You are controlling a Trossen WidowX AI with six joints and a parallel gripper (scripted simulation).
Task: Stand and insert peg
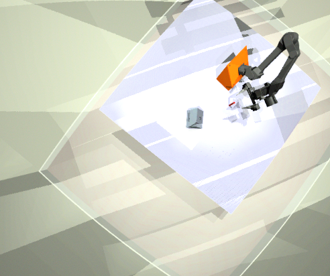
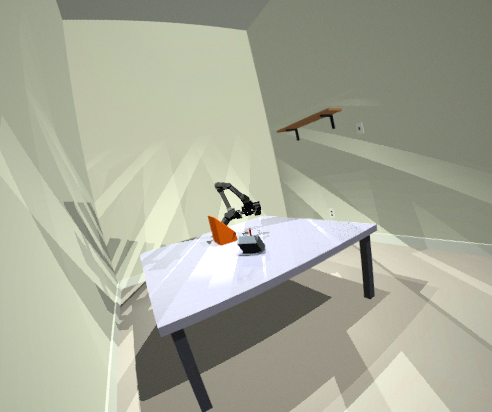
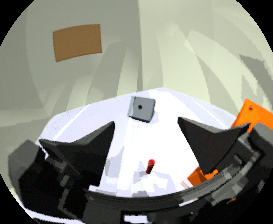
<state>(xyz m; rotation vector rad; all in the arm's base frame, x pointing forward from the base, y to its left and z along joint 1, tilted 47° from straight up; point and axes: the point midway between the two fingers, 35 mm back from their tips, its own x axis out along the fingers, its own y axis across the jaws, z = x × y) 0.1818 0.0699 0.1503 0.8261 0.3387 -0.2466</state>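
The red peg (image 1: 232, 104) (image 2: 250, 232) (image 3: 150, 167) stands upright on the table, touched by nothing; its white band is too small to make out. The grey block with a sloped face (image 1: 194, 118) (image 2: 250, 244) (image 3: 147, 112) sits beyond the peg, and one dark hole shows in its face in the wrist view. My gripper (image 1: 240, 101) (image 2: 258, 208) (image 3: 147, 121) is open wide and empty. It is raised above the table, back from the peg on the robot's side. In the wrist view the peg shows low in the gap between the fingers.
An orange wedge (image 1: 237, 67) (image 2: 221, 232) (image 3: 257, 120) stands beside the arm's base, on the right in the wrist view, with a small dark mark near its top corner. The white table (image 1: 169, 110) (image 2: 192, 290) carries everything. A brown shelf (image 2: 309, 120) (image 3: 78, 42) hangs on the wall.
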